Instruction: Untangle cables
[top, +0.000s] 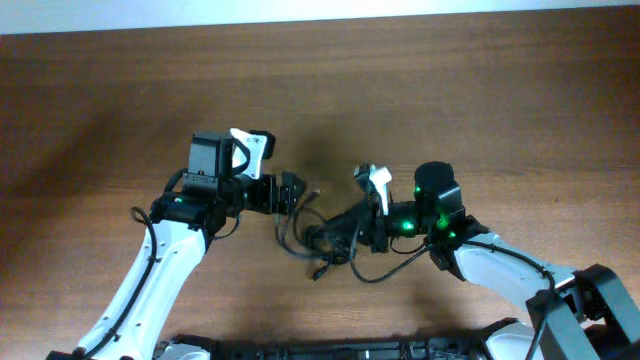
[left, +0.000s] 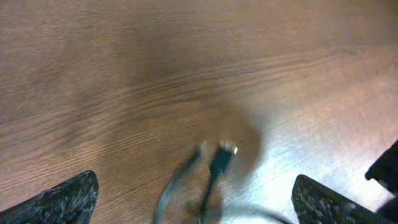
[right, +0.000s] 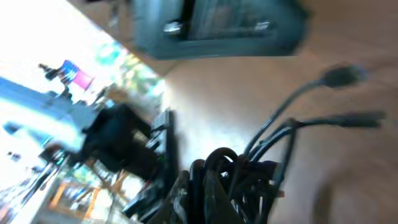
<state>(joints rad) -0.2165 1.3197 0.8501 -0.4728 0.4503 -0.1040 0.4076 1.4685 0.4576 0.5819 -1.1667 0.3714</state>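
Note:
A tangle of thin black cables hangs above the wooden table between my two grippers. My right gripper is shut on the bundle of cables; looped cords fill its jaws and two plug ends stick out to the right. My left gripper is open, its fingertips wide apart at the frame's bottom corners. A loose cable end with a small plug hangs in the air between the open fingers, blurred, not gripped.
The brown wooden table stretches on all sides. The thicker black wire of the right arm loops above the table near the front. The left arm's body shows at the top of the right wrist view.

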